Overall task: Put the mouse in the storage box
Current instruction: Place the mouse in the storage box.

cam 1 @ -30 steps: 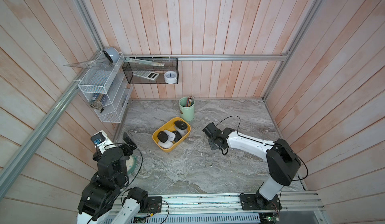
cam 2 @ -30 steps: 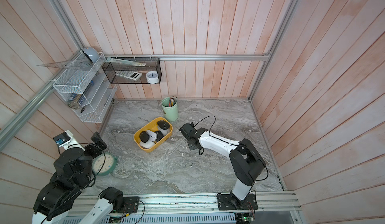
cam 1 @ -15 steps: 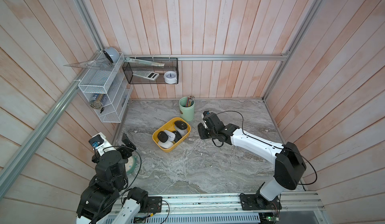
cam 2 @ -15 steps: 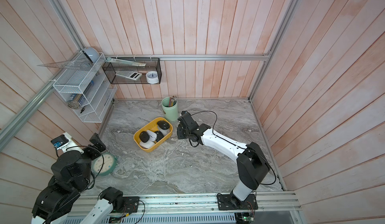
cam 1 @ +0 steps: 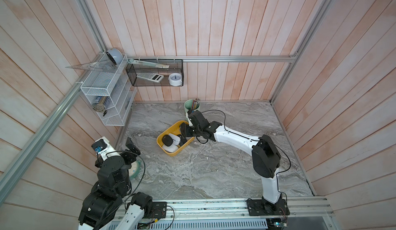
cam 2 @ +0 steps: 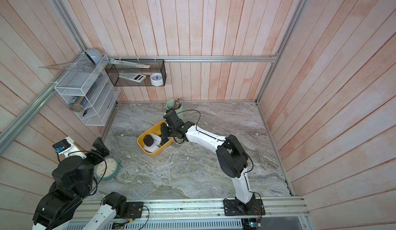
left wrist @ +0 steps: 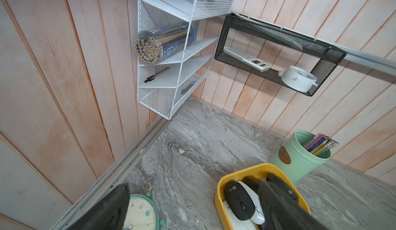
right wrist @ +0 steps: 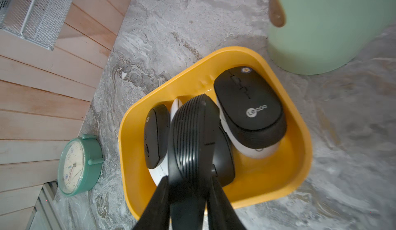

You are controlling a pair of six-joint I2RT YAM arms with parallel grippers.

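The yellow storage box (cam 1: 169, 153) (cam 2: 150, 153) lies mid-table and holds several black and white mice, one black mouse (cam 1: 167, 140) on top. In the right wrist view another black mouse (right wrist: 190, 141) hangs on its edge well above the box, with my right gripper (right wrist: 188, 188) shut on it. Both top views show that gripper (cam 1: 185, 132) (cam 2: 165, 132) over the box's right half. My left gripper (cam 1: 131, 148) (left wrist: 192, 207) stands open near the left wall, apart from the box, holding nothing.
A green pencil cup (cam 1: 191, 107) stands just behind the box, close to my right wrist. A green alarm clock (cam 2: 107, 168) lies beside my left gripper. A white wire rack (cam 1: 107, 98) and a black mesh basket (cam 1: 154, 73) hang on the walls.
My right arm has swung left from the table's middle to above the yellow box, carrying the black mouse. The left arm has barely moved.
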